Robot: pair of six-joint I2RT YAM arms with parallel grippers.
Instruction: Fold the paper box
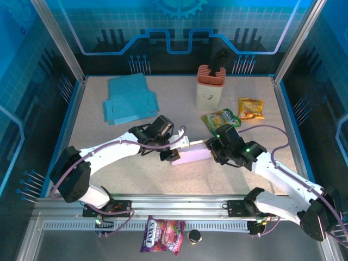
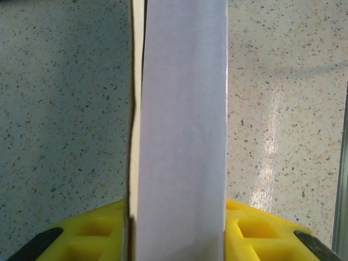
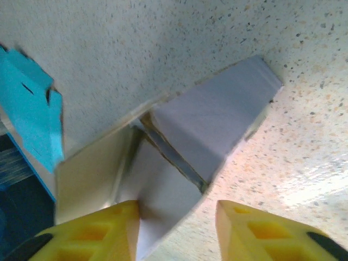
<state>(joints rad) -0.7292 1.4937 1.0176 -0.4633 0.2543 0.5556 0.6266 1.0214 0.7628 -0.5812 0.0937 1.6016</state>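
The paper box [image 1: 191,154] is pale lilac and lies on its side in the middle of the table. My left gripper [image 1: 169,154] is at its left end. In the left wrist view the paper box [image 2: 182,130] runs straight up the frame, and both yellow fingers [image 2: 92,239] press against its sides, so my left gripper [image 2: 176,242] is shut on it. My right gripper [image 1: 215,150] is at the box's right end. In the right wrist view the paper box [image 3: 212,125] shows an open end flap. My right gripper [image 3: 176,231] is open: one finger [image 3: 103,234] touches the flap, the other stands apart.
Flat blue paper sheets [image 1: 130,98] lie at the back left, with a corner of the blue sheets [image 3: 30,109] in the right wrist view. A pink-topped white holder [image 1: 209,87] and two snack packets [image 1: 222,118] [image 1: 250,107] sit behind the right arm. Another packet [image 1: 163,235] lies below the front rail.
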